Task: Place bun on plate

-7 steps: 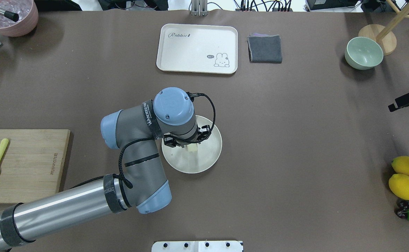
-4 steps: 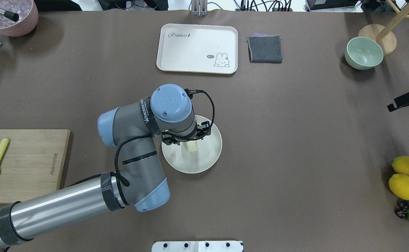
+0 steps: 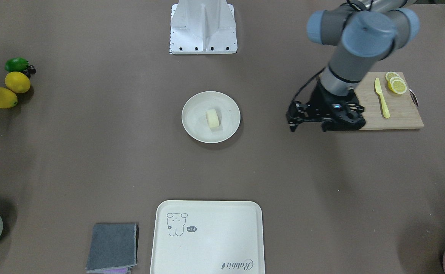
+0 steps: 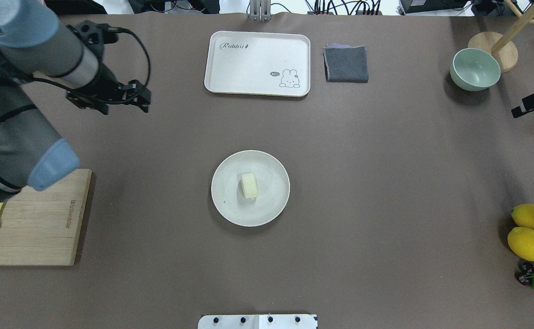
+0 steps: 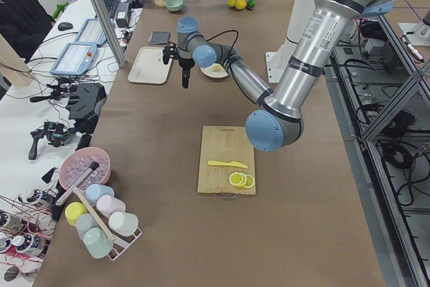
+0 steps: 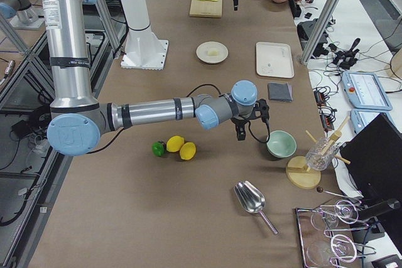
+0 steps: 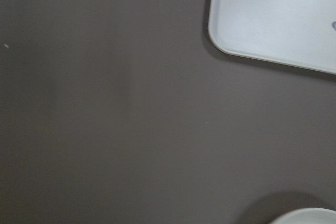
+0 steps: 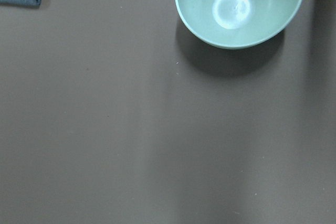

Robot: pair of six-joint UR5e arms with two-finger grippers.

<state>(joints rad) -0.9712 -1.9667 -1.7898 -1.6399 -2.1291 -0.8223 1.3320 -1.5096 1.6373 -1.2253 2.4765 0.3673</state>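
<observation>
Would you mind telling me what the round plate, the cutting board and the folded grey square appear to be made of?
The plate looks like matte cream plastic or a fibre composite: even colour, no glaze shine, though ceramic is possible. The board looks like bamboo or wood, with visible strips and grain. The grey square looks like soft woven cloth, folded in layers.

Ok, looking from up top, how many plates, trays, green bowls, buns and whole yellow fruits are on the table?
plate: 1
tray: 1
green bowl: 1
bun: 1
whole yellow fruits: 2
Total: 6
</observation>
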